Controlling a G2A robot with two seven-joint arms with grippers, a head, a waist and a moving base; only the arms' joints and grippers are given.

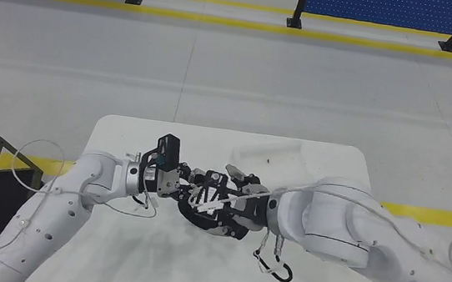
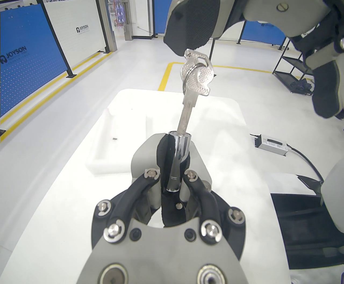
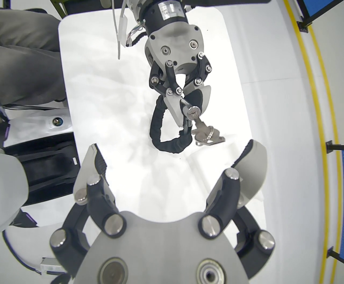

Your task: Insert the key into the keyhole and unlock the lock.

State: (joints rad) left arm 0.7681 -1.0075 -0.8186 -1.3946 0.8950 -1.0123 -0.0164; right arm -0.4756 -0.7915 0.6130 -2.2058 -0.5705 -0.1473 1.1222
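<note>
Chrome lock cylinder [image 2: 180, 150], trailing a black sheathed cable loop [image 3: 161, 134], sits clamped in the left gripper [image 2: 168, 158], keyhole turned toward the other arm to brace it. A silver key [image 2: 188, 107], with spares dangling on its ring, is seated in the keyhole above the white table [image 3: 107, 107]. The right gripper [image 3: 172, 148] hovers just beside the key's head, jaws spread wide, probably ready to grasp and turn it.

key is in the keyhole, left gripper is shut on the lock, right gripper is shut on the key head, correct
Not quite. The right gripper is open and clear of the key, as the right wrist view shows. The rest holds: the key sits in the keyhole, and the left gripper is shut on the lock.
</note>
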